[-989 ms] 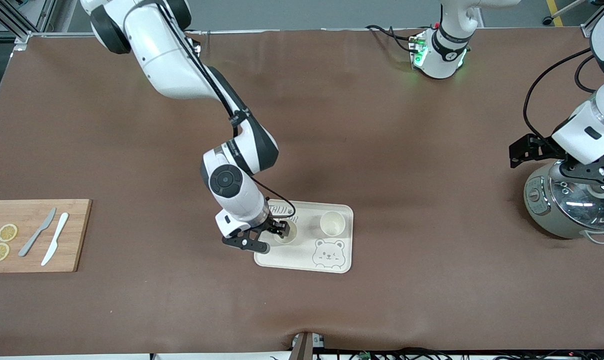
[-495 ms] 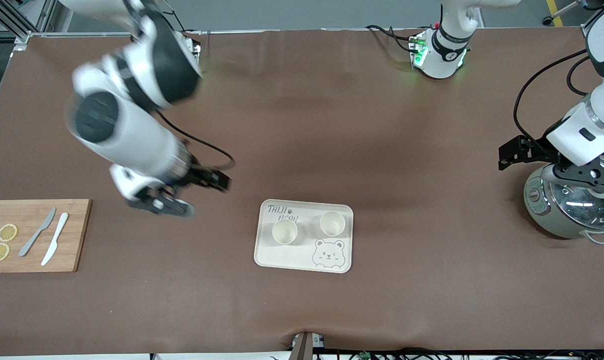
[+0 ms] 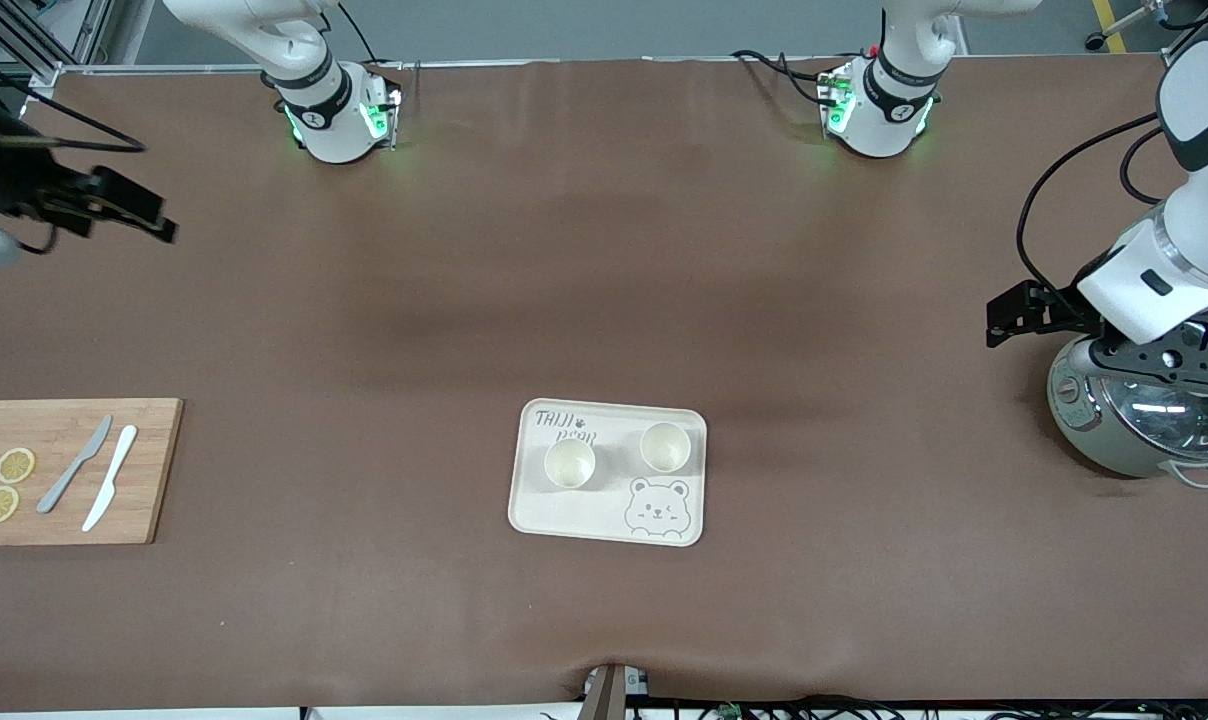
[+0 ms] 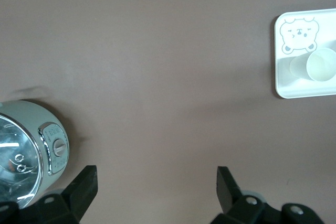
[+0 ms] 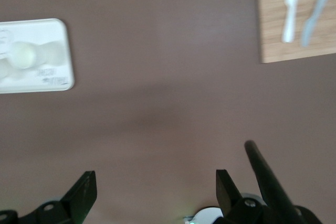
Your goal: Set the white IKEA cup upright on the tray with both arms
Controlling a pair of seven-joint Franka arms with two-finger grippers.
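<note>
Front view: nearest my camera I see the tray [image 3: 608, 472] sitting mid-table, with 2 white cups standing upright on it, mouths up. One cup [image 3: 569, 464] is toward the right arm's end of the tray, the other cup [image 3: 664, 447] toward the left arm's end, the 2 apart from each other. The bear face is printed on the tray just nearer the camera than the second cup.

At about the same depth, at the right arm's end of the table, I have a cutting board [image 3: 154, 470] carrying 2 lemon slices [image 3: 6, 484] and 2 knives [image 3: 94, 472] lying side by side.

Toward the left arm's end sits a cooker [image 3: 1139, 415] with a shiny lid. The left gripper [image 4: 156, 190] hangs over the table just beside it; in the left wrist view its fingers are spread wide with nothing between them.

Farther up, the right gripper [image 5: 156, 190] is over bare table at the right arm's end, well apart from the tray. The right wrist view shows its fingers wide apart and holding nothing.
</note>
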